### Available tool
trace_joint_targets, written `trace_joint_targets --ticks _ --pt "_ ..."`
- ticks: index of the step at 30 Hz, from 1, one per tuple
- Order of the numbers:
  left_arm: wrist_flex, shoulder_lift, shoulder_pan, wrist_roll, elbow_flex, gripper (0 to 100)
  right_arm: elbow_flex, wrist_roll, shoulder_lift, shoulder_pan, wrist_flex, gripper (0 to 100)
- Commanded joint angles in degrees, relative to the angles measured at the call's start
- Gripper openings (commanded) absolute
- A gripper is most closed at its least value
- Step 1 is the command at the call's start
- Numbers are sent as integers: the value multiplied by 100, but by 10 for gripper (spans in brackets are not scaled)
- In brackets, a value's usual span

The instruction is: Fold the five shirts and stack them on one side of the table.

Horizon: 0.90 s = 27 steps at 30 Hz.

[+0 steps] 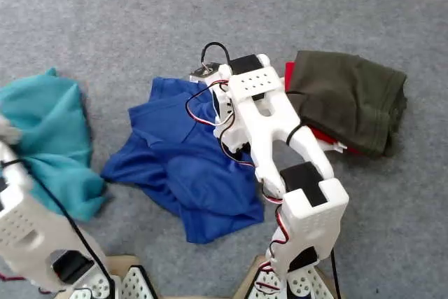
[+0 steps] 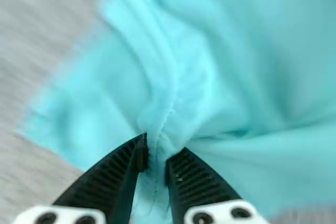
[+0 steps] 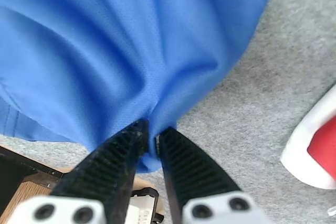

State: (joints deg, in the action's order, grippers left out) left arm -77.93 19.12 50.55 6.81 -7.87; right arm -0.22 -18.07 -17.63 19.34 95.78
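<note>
High view: a crumpled royal-blue cloth shirt (image 1: 189,166) lies mid-surface, with a rumpled teal cloth shirt (image 1: 52,138) near it on one side. On the other side a folded olive-green shirt (image 1: 346,99) rests on a red shirt (image 1: 325,136). All lie on the grey felt surface (image 1: 140,26). In the wrist views the left claw (image 2: 155,153) is clenched on a teal fold and the right claw (image 3: 152,135) pinches blue fabric

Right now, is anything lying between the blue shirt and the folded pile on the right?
Nothing visible lies between them. The right gripper is shut on the blue shirt, and only its own arm hangs over the gap to the pile.
</note>
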Motion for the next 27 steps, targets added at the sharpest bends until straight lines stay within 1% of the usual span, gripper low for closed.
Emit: trace_joint_targets --ticks 1,3,5,6,8,10,12,13,15,19,23,27 --pt "123 -53 611 -132 -1253 34 -40 -35 242 246 18 15" --pt "53 -53 760 -132 -1640 37 -48 -35 242 413 -9 15" --pt "-167 -62 787 -114 -1868 80 -163 70 251 563 -35 23" --pt "-325 -62 787 -105 -1947 116 -330 273 233 607 -26 48" --pt "-677 -62 787 -79 -2070 188 -778 589 242 615 35 137" --pt "-976 -62 831 -79 -2193 239 -1376 668 242 615 211 230" --pt "-1248 -114 910 -97 -2281 248 -2035 712 198 668 431 299" --pt "-1363 -123 971 -97 -2352 248 -2334 765 198 730 492 315" --pt "-1582 -123 1156 -79 -2554 248 -2826 923 207 826 501 316" --pt "-1890 -114 1719 -79 -2888 248 -3433 1196 198 1292 501 290" --pt "-1987 -114 2290 -88 -2985 248 -3134 1196 75 2101 114 263" --pt "-1943 -62 2809 -123 -2958 248 -2738 1204 -637 2716 -571 254"
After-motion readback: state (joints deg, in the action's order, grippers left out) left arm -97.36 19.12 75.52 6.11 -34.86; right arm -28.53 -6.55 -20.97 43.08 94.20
